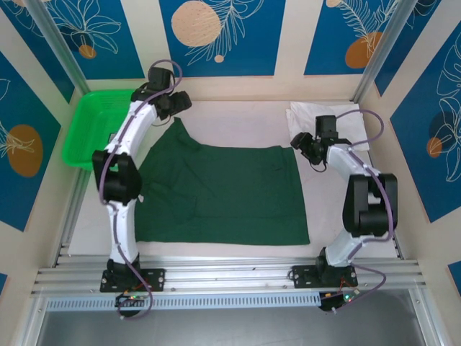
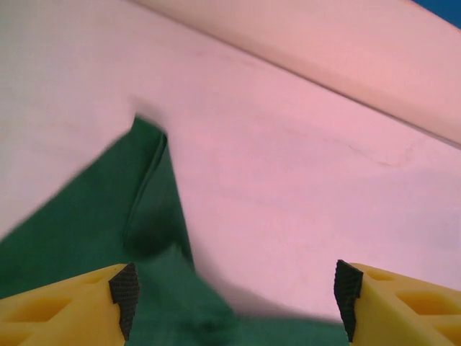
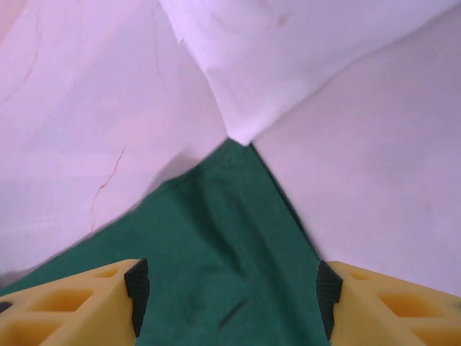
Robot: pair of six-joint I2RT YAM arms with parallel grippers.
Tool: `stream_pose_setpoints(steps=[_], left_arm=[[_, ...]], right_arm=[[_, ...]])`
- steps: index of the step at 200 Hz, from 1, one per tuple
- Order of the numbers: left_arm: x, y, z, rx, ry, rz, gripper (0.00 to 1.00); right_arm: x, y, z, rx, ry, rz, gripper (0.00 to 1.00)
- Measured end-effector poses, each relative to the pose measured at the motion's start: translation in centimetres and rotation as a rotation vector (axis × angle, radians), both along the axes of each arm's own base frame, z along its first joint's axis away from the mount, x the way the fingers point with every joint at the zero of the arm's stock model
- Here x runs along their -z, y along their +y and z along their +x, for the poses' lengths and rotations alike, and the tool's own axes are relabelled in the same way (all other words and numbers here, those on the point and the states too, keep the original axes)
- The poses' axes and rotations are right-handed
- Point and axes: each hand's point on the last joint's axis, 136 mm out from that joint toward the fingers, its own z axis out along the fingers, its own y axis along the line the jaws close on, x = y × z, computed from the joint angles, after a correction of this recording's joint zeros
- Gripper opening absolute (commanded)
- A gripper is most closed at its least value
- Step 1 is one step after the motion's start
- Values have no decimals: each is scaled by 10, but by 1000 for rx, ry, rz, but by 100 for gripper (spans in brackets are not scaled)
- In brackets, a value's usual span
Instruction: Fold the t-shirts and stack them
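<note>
Cloth items on desk (image 1: 238, 119), nothing gripped.
Dark green t-shirt (image 1: 223, 191) lay spread flat mid-desk; white t-shirt (image 1: 317, 119) lay folded at the far right, its tip meeting the green corner. Left hand (image 2: 234, 299) hovered wide open over the far-left sleeve, right hand (image 3: 232, 299) wide open over the far-right corner. Green mesh basket (image 1: 94, 122) stood far left, beside the left arm (image 1: 126, 155).

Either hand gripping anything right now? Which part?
Nothing held. Left hand is open above a corner of the green t-shirt; right hand is open above another corner, beside the white t-shirt.
</note>
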Motion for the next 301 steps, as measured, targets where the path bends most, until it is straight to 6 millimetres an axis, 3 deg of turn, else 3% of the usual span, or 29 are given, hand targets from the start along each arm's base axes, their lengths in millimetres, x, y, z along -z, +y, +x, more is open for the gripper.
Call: stream_pose_setpoints(steps=[22,41,77,103,121,180,203,238,301], left_arm=[[30,8,36,19,4,27,70],[62,16,52,35,30,35,68],[126,31,59,42,114,15,67],[151,37,60,36,144,7,68],[152,38,64,32,131,1,66],[124,32,87,33,11,-33,59],[129,32,92,28,-2,-39,58],[154,33,91,15,32,-37,58],[153,35,94,5,22,-45,34]], right_arm=[[15,-2,25,2,23,3,60],[24,-3,43,-1,29,11,59],[39,-3,50,-7,41,24,59],[43,-3,51,-10,42,26,59],[42,-3,53,-11,33,26,60],[54,-3,55,-13,52,29,59],[53,-2,55,-16,49,33,59],[53,-1,55,-19,48,37,59],[54,0,58,-21,47,40,59]])
